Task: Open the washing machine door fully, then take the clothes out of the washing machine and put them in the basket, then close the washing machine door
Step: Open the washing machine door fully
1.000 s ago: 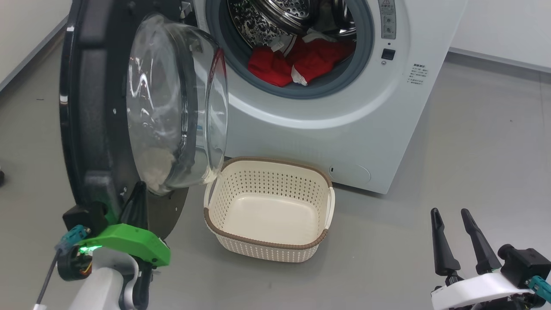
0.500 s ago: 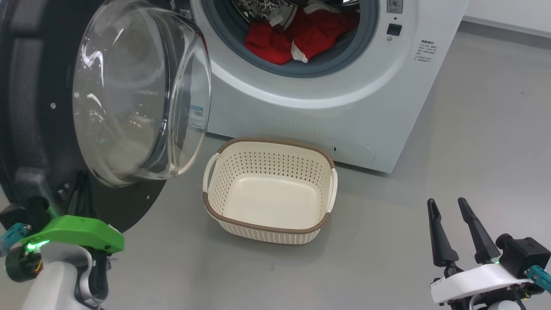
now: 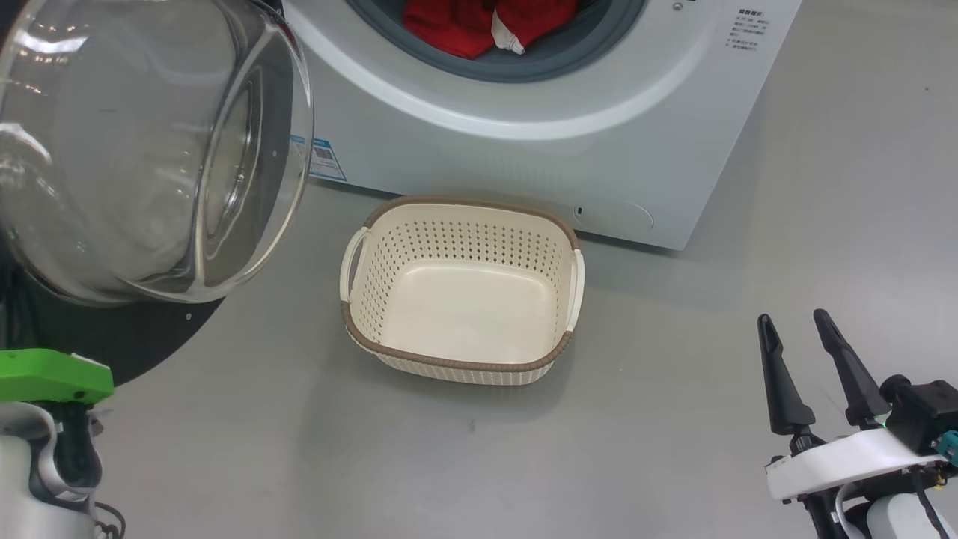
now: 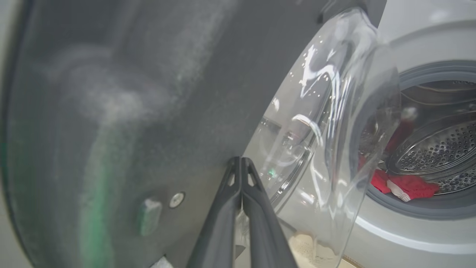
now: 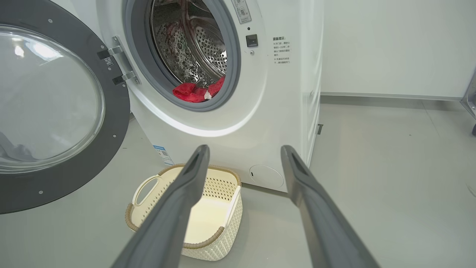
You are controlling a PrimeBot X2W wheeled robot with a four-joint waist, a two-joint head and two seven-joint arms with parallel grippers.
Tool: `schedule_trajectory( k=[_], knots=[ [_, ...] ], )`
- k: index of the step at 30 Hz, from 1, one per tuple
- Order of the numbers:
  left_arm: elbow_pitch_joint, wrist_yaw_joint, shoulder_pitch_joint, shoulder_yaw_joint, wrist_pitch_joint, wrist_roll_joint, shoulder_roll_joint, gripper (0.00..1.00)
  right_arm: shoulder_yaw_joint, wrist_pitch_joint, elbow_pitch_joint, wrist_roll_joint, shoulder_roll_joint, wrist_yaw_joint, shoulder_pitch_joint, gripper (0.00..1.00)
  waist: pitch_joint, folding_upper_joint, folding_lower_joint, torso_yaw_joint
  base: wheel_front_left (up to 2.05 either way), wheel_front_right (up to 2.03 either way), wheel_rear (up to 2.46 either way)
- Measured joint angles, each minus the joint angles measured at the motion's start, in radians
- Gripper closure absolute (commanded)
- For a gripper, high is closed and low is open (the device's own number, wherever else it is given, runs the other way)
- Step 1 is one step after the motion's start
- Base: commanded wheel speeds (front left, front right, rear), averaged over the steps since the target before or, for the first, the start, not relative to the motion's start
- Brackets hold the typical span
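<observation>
The left gripper [image 4: 240,162] has its two fingers pressed together with nothing between them. Its tips lie against, or just short of, the dark inner face of the washing machine door [image 4: 130,93], at the edge of the glass bowl; I cannot tell whether they touch. The right gripper [image 3: 793,322] is spread wide and holds nothing. It hangs over the grey floor [image 3: 673,419], well apart from everything else.

There is one door, swung out to the robot's left on two metal hinges [image 5: 119,64], with its clear bowl bulging toward the head camera. There is one washing machine [image 3: 524,150], white, with its round mouth uncovered and a single small blue label [image 3: 322,157] low on its front.

There are two containers. The first is the steel drum [image 5: 208,52] of the machine, which holds the clothes [image 3: 464,22]. They form one red heap with a bit of white trim and lie at the front of the drum, against the grey gasket [image 5: 230,74]. How many garments make up the heap cannot be told. The second is the one basket [image 3: 464,239], cream with a brown rim and two side handles. It stands upright on the floor just in front of the machine, below the mouth and to the right of the door, and its bottom is bare.
</observation>
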Motion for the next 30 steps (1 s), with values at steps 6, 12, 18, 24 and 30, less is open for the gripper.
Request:
schedule_trajectory(
  k=[6,12,18,24,30],
  knots=[
    [0.007,0.002,-0.013,0.042,-0.007,-0.008,0.024,1.00,-0.002,0.010,-0.013,-0.001,-0.017,0.000,-0.016,0.00,0.039,0.0000,0.0000,-0.007,0.00,0.00,0.00],
    [0.026,0.002,-0.034,0.075,-0.007,-0.019,0.052,1.00,-0.006,0.028,-0.031,-0.001,-0.032,0.001,-0.027,0.00,0.076,0.0000,0.0000,-0.013,0.00,0.00,0.00],
    [0.038,0.003,-0.061,0.120,-0.007,-0.048,0.077,1.00,-0.015,0.042,-0.047,-0.002,-0.055,0.003,-0.039,0.00,0.116,0.0000,0.0000,-0.016,0.00,0.00,0.00],
    [0.057,0.006,-0.092,0.164,-0.016,-0.062,0.105,1.00,-0.027,0.051,-0.058,-0.002,-0.069,0.003,-0.047,0.00,0.157,0.0000,0.0000,-0.019,0.00,0.00,0.00],
    [0.073,0.006,-0.105,0.162,-0.016,-0.062,0.108,1.00,-0.033,0.053,-0.059,-0.002,-0.077,0.003,-0.056,0.00,0.172,0.0000,0.0000,-0.016,0.00,0.00,0.00]
  ],
)
